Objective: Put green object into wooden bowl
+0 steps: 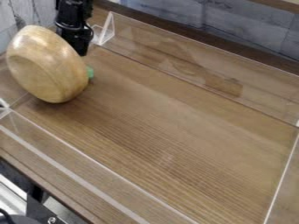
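Surfaces: wood, clear plastic, matt black hardware.
Wooden bowl [47,63] at 10 o'clock: light tan, smooth, faint grain, low sheen. Table [163,131]: brown wood-grain, satin. Clear glossy walls [198,52] around it. Gripper [76,37] at 11 o'clock: matt black. Green object [89,73]: matt sliver.
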`<state>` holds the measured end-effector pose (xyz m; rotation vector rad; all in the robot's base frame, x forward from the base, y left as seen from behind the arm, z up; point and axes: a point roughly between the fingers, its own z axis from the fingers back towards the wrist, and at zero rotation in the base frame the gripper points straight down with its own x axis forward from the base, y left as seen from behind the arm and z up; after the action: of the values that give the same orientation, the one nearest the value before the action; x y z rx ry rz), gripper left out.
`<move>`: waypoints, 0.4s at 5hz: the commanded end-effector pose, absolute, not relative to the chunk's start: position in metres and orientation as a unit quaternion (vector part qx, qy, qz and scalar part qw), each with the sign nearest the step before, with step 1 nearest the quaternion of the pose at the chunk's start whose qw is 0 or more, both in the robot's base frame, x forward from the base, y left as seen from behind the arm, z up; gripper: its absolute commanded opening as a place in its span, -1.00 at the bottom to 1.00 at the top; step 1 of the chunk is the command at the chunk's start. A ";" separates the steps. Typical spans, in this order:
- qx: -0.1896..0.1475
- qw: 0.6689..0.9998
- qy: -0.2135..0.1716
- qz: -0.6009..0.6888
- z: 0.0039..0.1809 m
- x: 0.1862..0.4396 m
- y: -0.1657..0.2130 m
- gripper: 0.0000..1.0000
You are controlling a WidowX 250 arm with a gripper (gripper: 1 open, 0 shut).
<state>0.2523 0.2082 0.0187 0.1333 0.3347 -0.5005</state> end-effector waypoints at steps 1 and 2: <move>0.056 0.944 0.179 -0.272 0.011 0.249 0.210 -1.00; 0.050 0.949 0.183 -0.251 0.011 0.258 0.210 -1.00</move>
<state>0.2589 0.2090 0.0176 0.1115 0.3725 -0.5104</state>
